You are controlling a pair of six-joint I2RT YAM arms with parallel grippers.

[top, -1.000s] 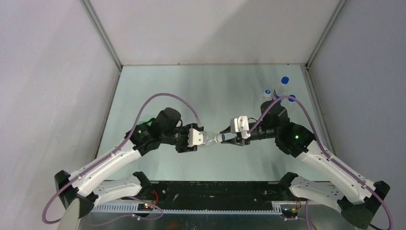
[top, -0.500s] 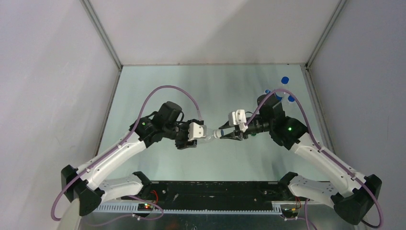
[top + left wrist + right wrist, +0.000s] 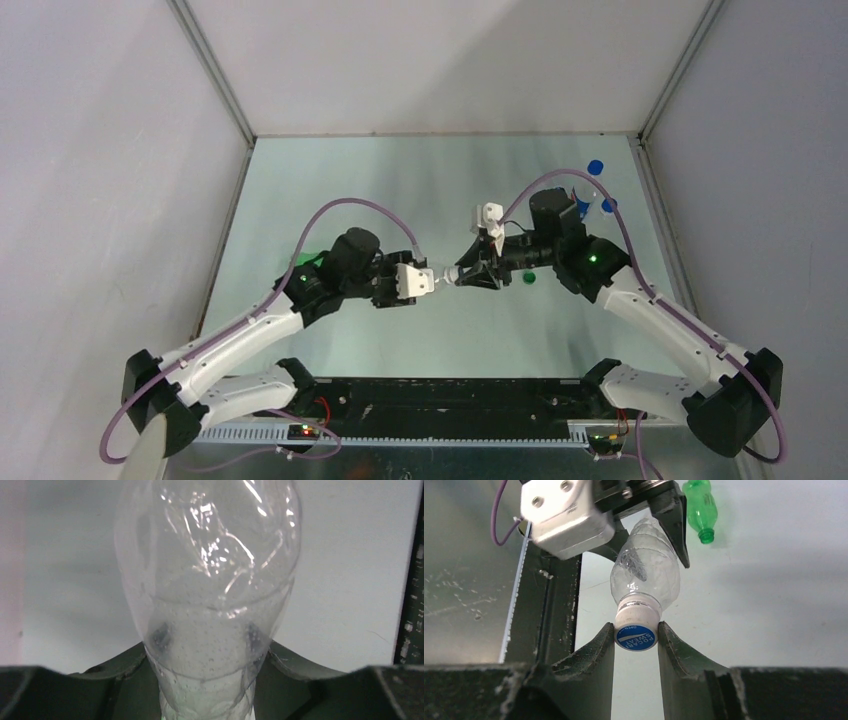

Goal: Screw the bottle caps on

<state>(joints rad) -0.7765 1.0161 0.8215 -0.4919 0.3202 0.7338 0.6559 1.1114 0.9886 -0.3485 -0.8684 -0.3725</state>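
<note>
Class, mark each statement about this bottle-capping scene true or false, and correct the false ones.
1. The left claw holds the clear bottle. True.
2. The clear bottle stands on the table. False: it is held up in the air between the two claws.
3. The right claw pinches the white cap at the clear bottle's neck. True.
4. The green bottle stands upright with a cap on. False: it lies on its side on the table, uncapped.
</note>
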